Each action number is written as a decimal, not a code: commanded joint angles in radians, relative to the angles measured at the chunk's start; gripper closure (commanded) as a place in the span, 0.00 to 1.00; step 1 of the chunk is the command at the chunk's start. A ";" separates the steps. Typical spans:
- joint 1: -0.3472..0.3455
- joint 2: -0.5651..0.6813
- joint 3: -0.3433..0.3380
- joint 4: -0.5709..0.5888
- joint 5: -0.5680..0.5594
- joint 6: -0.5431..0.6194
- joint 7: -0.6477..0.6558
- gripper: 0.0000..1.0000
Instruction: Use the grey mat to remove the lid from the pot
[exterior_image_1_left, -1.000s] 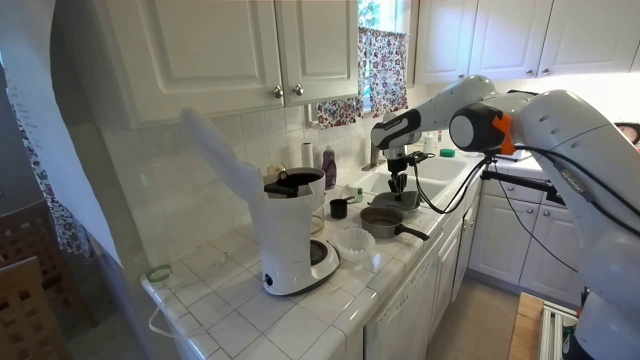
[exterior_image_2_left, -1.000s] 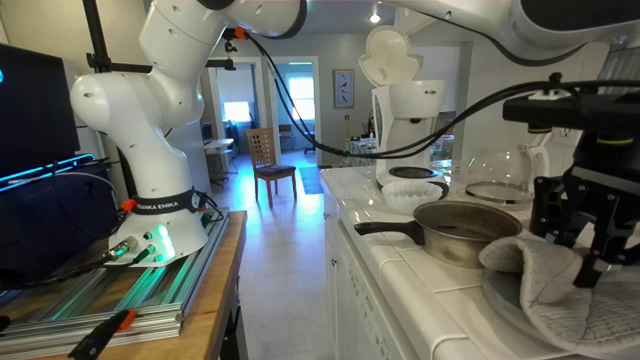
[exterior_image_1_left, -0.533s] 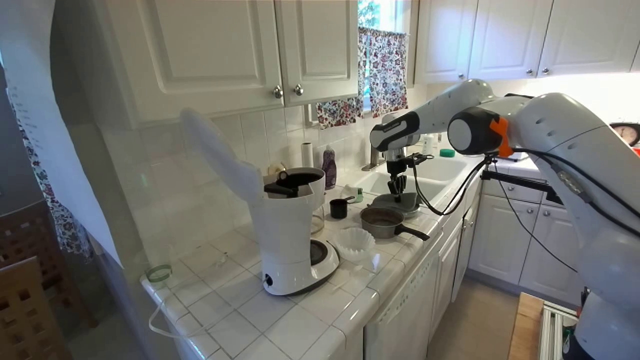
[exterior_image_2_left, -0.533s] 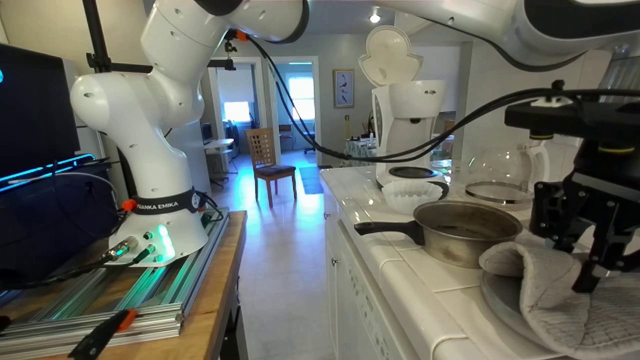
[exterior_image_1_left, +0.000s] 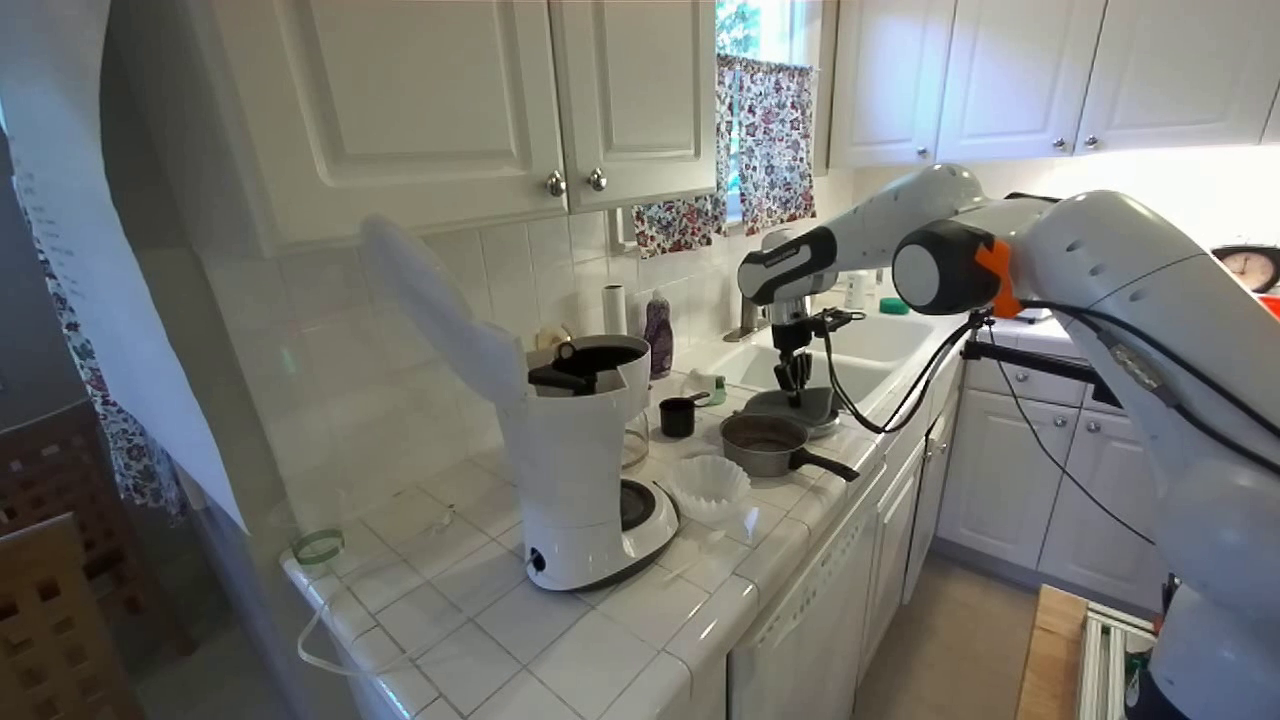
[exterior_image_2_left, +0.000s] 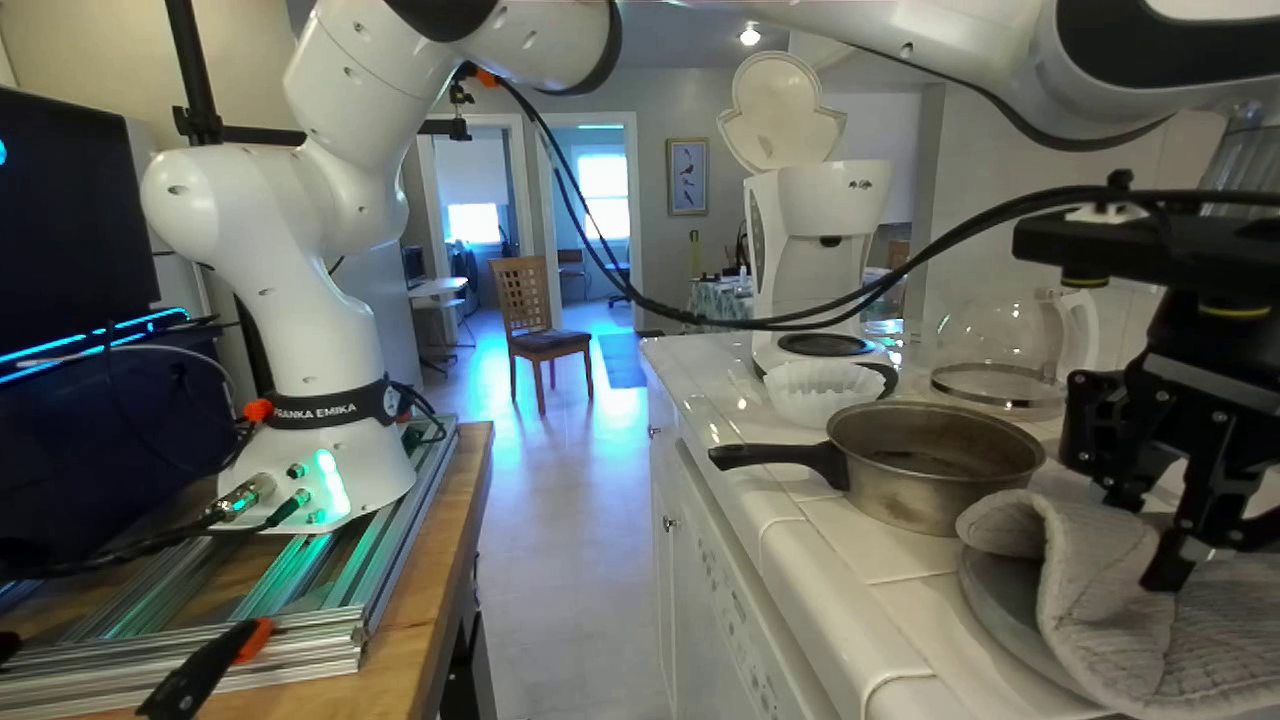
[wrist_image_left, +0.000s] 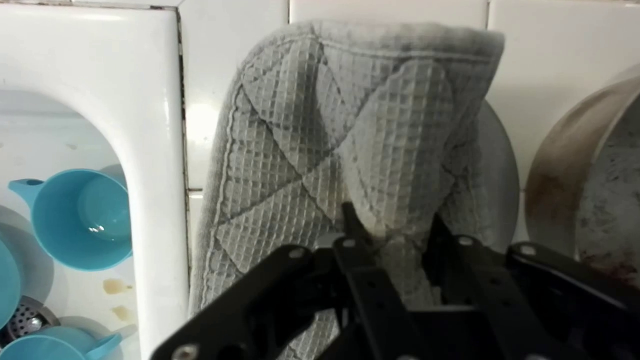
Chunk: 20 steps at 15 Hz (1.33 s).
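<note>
The small silvery pot (exterior_image_2_left: 920, 500) sits open on the counter, dark inside; it also shows at the wrist view's right edge (wrist_image_left: 550, 200) and in an exterior view (exterior_image_1_left: 762, 462). The pale lid (exterior_image_2_left: 1000, 592) is off the pot, low beside it, mostly hidden under the grey mat (exterior_image_2_left: 1105, 590). Its edge shows in the wrist view (wrist_image_left: 502, 172). The quilted mat (wrist_image_left: 275, 150) drapes over the lid. My gripper (wrist_image_left: 390, 212) points down with a mat fold between its fingers, also seen in both exterior views (exterior_image_1_left: 793, 396) (exterior_image_2_left: 1145, 545). The lid's handle is hidden.
A sink (wrist_image_left: 155, 150) with blue cups (wrist_image_left: 80, 215) lies on the mat's other side. A white coffee maker (exterior_image_1_left: 575, 500), paper filter (exterior_image_1_left: 708, 488), glass carafe (exterior_image_2_left: 1000, 350) and dark cup (exterior_image_1_left: 677, 417) stand around the pot. The pot's handle (exterior_image_2_left: 785, 458) points toward the counter's edge.
The arm and gripper have sunk slightly. The mat and the lid under it have come down a little with the gripper. The pot has not moved.
</note>
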 joint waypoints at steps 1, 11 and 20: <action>0.000 0.030 0.000 0.051 -0.008 -0.037 -0.012 0.93; 0.007 0.051 -0.001 0.072 -0.010 -0.042 -0.006 0.93; 0.016 0.041 -0.006 0.068 -0.013 -0.034 0.000 0.09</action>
